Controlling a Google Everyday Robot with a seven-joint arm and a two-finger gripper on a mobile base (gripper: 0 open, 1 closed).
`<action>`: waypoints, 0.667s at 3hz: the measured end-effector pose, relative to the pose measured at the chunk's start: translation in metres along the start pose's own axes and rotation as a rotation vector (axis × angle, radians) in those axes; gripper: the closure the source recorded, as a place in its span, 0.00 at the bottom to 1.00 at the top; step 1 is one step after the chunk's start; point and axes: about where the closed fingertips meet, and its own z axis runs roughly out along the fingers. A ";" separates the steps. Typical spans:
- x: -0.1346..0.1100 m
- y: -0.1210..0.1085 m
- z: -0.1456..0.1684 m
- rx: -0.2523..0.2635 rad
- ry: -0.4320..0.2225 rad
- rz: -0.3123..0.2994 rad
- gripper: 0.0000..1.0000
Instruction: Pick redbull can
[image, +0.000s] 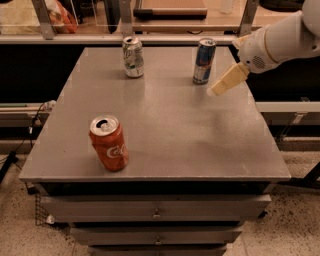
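Observation:
The redbull can (204, 61) is slim, blue and silver, and stands upright at the back right of the grey table (165, 120). My gripper (216, 89) reaches in from the right on a white arm. It hovers above the table just right of the can and slightly nearer the camera, apart from the can. It holds nothing that I can see.
A silver-white can with green markings (133, 56) stands at the back, left of centre. A red-orange cola can (108, 143) stands near the front left. A rail (150, 39) runs behind the table's far edge. Drawers (155, 215) sit below the tabletop.

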 end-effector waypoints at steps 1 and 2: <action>0.002 -0.032 0.030 0.018 -0.062 0.057 0.00; 0.000 -0.048 0.053 0.013 -0.126 0.122 0.00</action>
